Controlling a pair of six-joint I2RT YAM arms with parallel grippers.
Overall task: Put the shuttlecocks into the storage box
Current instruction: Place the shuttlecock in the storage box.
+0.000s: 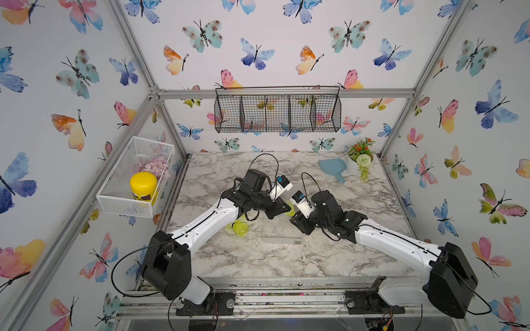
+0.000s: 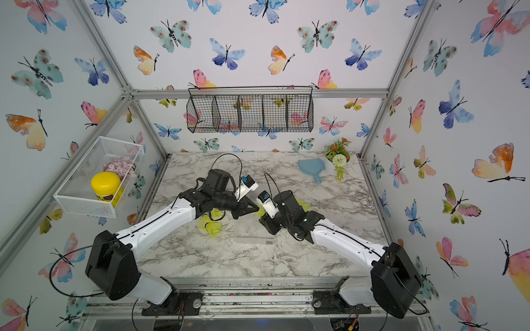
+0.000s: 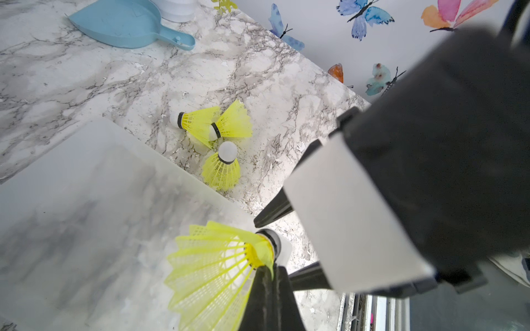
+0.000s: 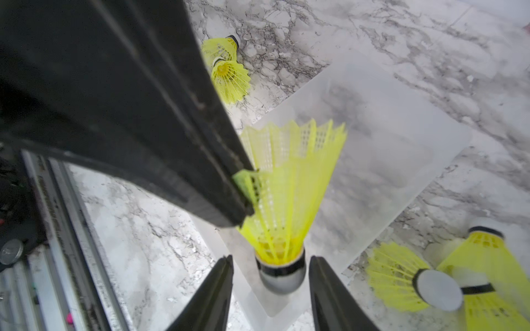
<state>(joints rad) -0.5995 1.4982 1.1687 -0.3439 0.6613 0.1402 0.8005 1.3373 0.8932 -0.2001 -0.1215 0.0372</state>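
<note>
Shuttlecock over box: left gripper (image 3: 272, 275) clenched, right gripper (image 4: 271, 259) released.
Left jaws pinch the skirt of a neon yellow-green plastic shuttlecock (image 4: 289, 183). A frosted clear rectangular plastic storage box (image 4: 387, 137) lies below both grippers. Right jaws flank the white tip, not touching.

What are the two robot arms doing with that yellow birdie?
The left claw pinches one shuttlecock by its yellow skirt above the storage box. The right claw stands open around its white tip. More shuttlecocks lie on the table beside the box; none shows inside.
</note>
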